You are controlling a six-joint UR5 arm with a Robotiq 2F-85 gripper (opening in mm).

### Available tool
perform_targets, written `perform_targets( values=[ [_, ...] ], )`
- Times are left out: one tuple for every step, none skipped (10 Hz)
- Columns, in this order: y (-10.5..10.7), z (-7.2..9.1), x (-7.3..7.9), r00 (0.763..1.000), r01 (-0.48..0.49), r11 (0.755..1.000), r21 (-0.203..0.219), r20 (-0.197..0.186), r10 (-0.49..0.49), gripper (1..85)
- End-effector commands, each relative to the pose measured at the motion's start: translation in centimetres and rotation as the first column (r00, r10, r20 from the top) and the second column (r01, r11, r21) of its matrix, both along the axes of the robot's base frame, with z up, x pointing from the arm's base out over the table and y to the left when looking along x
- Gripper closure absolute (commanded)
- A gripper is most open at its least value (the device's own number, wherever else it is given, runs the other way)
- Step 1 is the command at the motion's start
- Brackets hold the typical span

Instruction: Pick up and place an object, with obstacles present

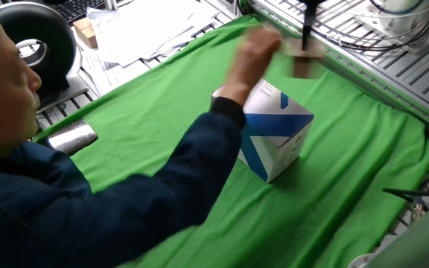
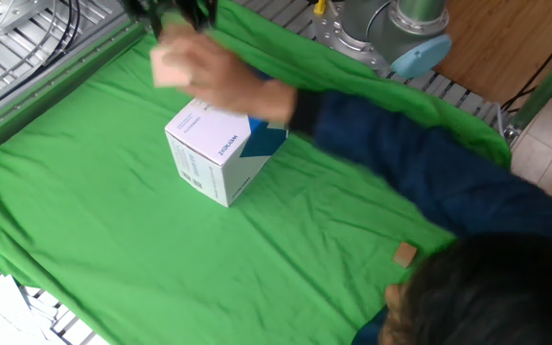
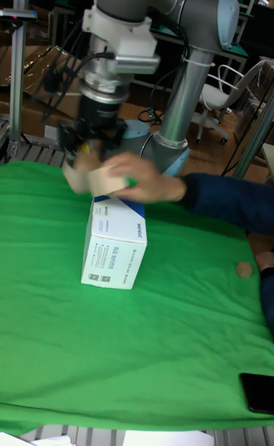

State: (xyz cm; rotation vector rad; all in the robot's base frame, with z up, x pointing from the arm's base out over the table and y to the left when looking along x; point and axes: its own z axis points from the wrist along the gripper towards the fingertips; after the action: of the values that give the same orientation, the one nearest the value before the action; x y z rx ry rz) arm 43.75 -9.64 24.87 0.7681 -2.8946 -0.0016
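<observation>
The object, a small light-tan wooden cube [image 1: 302, 65] [image 2: 165, 67], hangs blurred in the air behind the obstacle, a large white box with blue shapes [image 1: 270, 134] [image 2: 223, 144] [image 3: 114, 252]. My gripper [image 1: 304, 49] [image 2: 173, 24] [image 3: 90, 149] is above the box's far side, shut on the cube. A person's hand [image 1: 258, 46] [image 2: 214, 75] [image 3: 141, 179] reaches over the box right up to the cube. In the tall fixed view the hand seems to hold a tan block [image 3: 106, 179] beside my fingers; blur hides whether they touch.
The person's arm [image 1: 192, 171] crosses the green cloth [image 2: 84, 220] and the box. A small tan block [image 2: 405, 254] [image 3: 243, 269] lies near the cloth's edge by the person. A dark phone [image 3: 259, 393] lies at one corner. Metal rails [image 1: 393, 82] border the cloth.
</observation>
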Motion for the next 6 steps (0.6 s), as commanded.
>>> perform_targets(
  values=[
    [2.2, 0.9, 0.1, 0.999, 0.037, 0.999, -0.026, -0.012, -0.037, 84.3],
    [2.6, 0.1, 0.4, 0.999, 0.033, 0.999, -0.017, 0.004, -0.033, 84.3],
    [3.6, -0.5, 1.0, 0.999, 0.038, 0.999, -0.001, 0.007, -0.038, 84.3],
    [5.7, -1.3, 1.6, 0.996, 0.091, 0.995, 0.029, 0.000, -0.091, 84.3],
    [6.8, -1.5, 1.8, 0.993, 0.114, 0.993, 0.021, 0.004, -0.114, 84.3],
    [7.1, -1.3, 1.9, 0.993, 0.118, 0.993, 0.016, 0.003, -0.118, 84.3]
  ],
)
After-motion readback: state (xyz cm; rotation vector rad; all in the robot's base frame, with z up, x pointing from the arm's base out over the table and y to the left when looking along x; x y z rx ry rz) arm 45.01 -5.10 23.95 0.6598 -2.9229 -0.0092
